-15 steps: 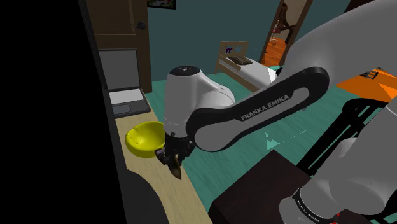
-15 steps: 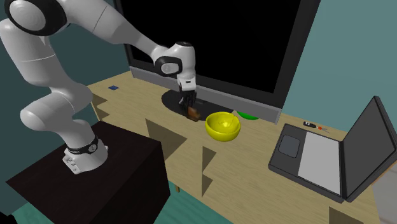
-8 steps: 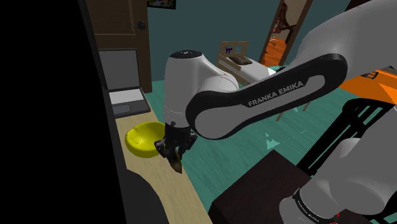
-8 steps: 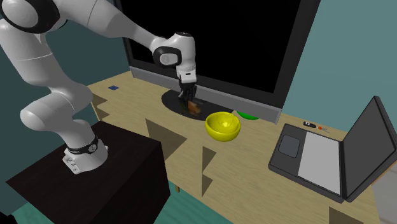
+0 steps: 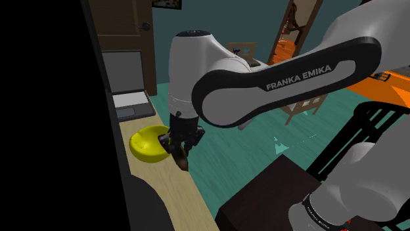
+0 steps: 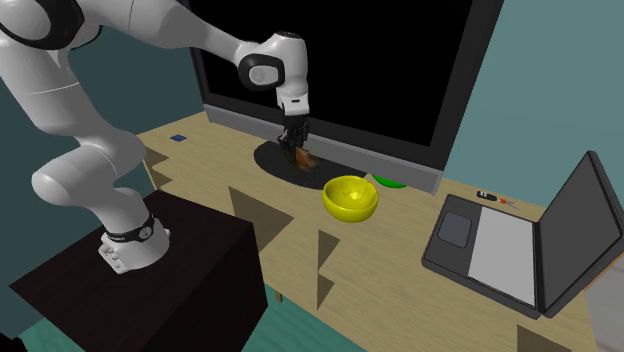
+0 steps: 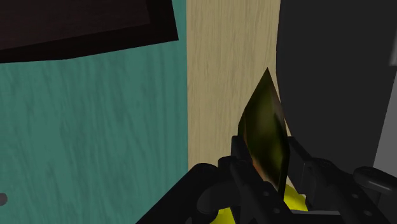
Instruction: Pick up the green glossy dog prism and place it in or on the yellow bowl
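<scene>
Black two-finger gripper pinches a dark olive-brown glossy prism, fingers clamped on its wide end. Long axis runs along the fingers; the sharp tip points away from the hand, down twd the table. Faces are flat and shiny w/ mottled reflections, and the outline tapers to a wedge.

In the shoulder view the gripper hangs approx vertical, prism tip-down just beside the rim of the yellow bowl, on that view's right. Tip looks clear of the surface. Bowl is round, shallow, smooth and glossy, and sits on a light wood-grain tabletop.

In the 2nd exterior view the prism shows over the dark oval monitor base, w/ the bowl near, to that view's right. Farther off: open grey laptop, then the big black monitor.
</scene>
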Tool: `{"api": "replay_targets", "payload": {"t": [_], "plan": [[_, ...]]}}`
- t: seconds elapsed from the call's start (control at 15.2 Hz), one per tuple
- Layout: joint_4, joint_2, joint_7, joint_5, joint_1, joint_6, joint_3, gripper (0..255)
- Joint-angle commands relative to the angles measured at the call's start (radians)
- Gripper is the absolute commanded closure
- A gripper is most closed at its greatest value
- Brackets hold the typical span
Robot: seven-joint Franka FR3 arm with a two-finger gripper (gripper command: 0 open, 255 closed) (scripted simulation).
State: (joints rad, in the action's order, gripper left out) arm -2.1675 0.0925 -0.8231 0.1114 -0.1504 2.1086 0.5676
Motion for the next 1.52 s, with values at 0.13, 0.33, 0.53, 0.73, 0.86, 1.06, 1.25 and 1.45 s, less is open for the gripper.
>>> {"api": "replay_targets", "payload": {"t": [0.13, 0.33, 0.53, 0.73, 0.86, 1.06, 1.25, 1.45], "plan": [[0.033, 0.026, 0.008, 0.012, 0.001, -0.056, -0.006, 255], [0.061, 0.039, 0.010, 0.017, 0.001, -0.097, -0.009, 255], [0.178, -0.069, 0.005, -0.047, 0.022, -0.120, -0.015, 255], [0.309, -0.181, -0.001, -0.110, 0.029, -0.155, -0.025, 255], [0.404, -0.257, -0.004, -0.150, 0.027, -0.185, -0.033, 255], [0.564, -0.376, -0.004, -0.207, 0.014, -0.241, -0.048, 255], [0.719, -0.482, 0.000, -0.251, -0.009, -0.299, -0.065, 255], [0.682, -0.484, 0.000, -0.253, -0.007, -0.260, -0.068, 255]]}}
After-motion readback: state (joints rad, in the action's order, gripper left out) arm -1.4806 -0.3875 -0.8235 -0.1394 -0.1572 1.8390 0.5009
